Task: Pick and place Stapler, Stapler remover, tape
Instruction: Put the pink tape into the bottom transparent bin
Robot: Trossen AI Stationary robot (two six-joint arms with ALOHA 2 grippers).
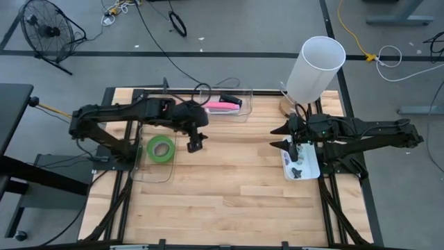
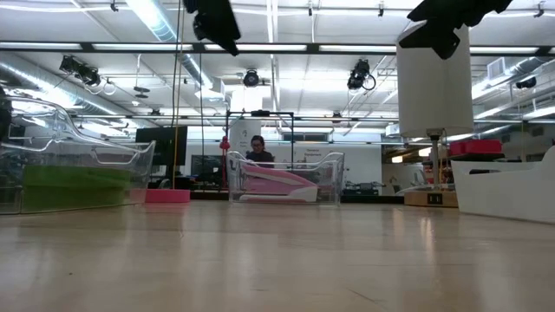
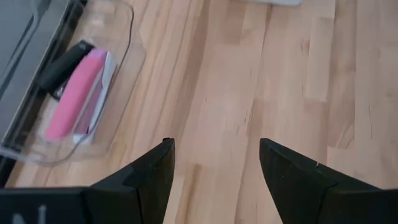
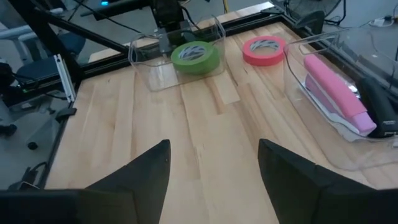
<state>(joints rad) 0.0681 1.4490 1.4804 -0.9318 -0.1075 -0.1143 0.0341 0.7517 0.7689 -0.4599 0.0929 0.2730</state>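
Two things look sorted: the pink stapler [image 1: 223,106] lies in its clear bin [image 1: 244,114], green tape [image 1: 161,148] in another. Pink tape [image 4: 263,50] sits loose on the table [image 1: 229,187]. Left gripper [image 1: 195,144] and right gripper [image 1: 284,137] hover open, empty.

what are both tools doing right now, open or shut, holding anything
left tool: open, holding nothing, over bare table.
right tool: open, holding nothing, above the white tray.

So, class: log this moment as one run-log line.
left pincer: open, empty | right pincer: open, empty | green tape: in clear bin | pink stapler: binned
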